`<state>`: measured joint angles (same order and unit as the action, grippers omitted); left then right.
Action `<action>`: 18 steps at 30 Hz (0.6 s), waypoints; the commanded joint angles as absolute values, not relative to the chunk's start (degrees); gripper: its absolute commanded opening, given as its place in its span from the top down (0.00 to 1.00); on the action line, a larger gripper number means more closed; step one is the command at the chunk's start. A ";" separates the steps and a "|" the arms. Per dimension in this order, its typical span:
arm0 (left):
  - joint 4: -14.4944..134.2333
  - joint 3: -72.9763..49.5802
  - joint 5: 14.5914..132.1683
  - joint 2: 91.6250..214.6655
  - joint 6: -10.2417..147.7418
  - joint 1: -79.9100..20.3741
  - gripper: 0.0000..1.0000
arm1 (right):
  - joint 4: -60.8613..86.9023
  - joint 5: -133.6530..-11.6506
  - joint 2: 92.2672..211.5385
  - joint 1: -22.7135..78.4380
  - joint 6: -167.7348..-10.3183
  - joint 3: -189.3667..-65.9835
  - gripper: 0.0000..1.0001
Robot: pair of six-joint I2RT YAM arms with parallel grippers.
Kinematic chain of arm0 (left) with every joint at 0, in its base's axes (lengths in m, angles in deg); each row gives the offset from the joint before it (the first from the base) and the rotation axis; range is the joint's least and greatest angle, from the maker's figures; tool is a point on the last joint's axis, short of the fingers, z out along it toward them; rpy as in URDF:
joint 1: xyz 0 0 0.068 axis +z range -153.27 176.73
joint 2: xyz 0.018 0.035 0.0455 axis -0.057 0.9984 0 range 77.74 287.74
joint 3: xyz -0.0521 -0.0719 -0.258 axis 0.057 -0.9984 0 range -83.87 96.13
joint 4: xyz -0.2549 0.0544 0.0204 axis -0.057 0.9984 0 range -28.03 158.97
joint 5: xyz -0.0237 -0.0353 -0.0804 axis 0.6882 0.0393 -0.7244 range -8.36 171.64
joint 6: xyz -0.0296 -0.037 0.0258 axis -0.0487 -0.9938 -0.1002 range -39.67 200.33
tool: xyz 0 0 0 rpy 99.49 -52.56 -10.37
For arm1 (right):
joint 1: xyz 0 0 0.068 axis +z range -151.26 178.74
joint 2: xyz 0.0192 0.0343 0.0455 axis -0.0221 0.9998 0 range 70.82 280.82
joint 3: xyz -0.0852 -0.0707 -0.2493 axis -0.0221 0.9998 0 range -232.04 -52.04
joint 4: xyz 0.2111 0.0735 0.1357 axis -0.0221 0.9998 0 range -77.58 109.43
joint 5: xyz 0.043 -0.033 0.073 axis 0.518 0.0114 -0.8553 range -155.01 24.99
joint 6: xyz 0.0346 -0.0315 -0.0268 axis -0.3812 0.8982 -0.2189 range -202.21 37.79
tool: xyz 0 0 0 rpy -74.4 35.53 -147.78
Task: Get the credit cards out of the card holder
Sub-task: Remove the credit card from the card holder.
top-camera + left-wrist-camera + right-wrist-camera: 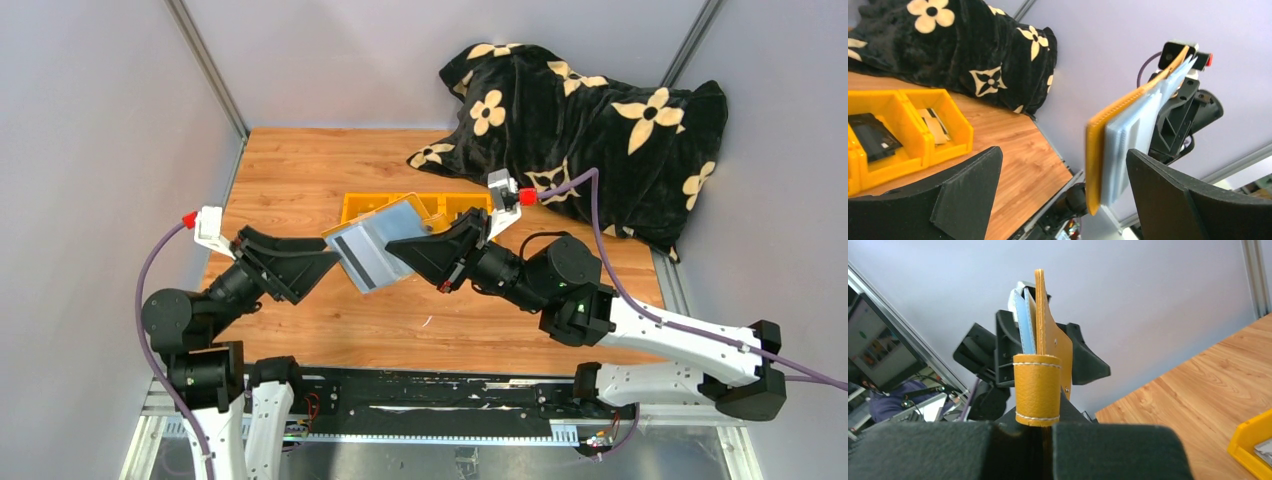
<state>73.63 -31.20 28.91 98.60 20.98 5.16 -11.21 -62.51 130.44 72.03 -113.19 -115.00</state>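
**Card holder hanging in the air between the two arms, cards pointing at the left one**

The right end effector (405, 250) is clamping the mustard card holder (390, 228) shut-jawed by its edge, above the middle of the surface (300, 170). The holder's long axis is running from the right edge toward the left. The credit cards (360, 262) are tucked inside its left end. The left end effector (320, 272) is gaping open just beside them, nearer, likely lining up the pull.
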 commanded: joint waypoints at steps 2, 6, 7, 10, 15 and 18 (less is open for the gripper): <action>62.96 -31.65 27.77 98.97 11.65 5.06 0.00 | -19.78 -62.92 130.03 69.66 -119.97 -112.79 1.00; 62.25 -33.39 27.40 98.04 9.00 5.08 0.00 | -22.51 -66.75 131.88 67.57 -124.80 -113.04 1.00; 62.24 -33.68 27.43 97.70 8.47 5.09 0.00 | -23.00 -66.69 132.28 67.51 -125.16 -113.11 1.00; 59.41 -33.86 26.92 97.02 7.10 5.08 0.00 | -24.17 -66.55 133.87 67.26 -126.05 -113.84 1.00; 57.84 -31.92 25.58 99.41 10.97 4.82 0.00 | -25.87 -65.13 136.36 66.80 -127.55 -114.00 1.00; 57.84 -28.78 20.85 105.05 19.05 4.66 0.00 | -25.66 -60.69 135.64 66.49 -126.82 -112.82 1.00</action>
<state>60.61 -32.62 26.81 99.04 10.77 5.11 -21.62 -64.89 136.56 67.40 -125.81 -113.19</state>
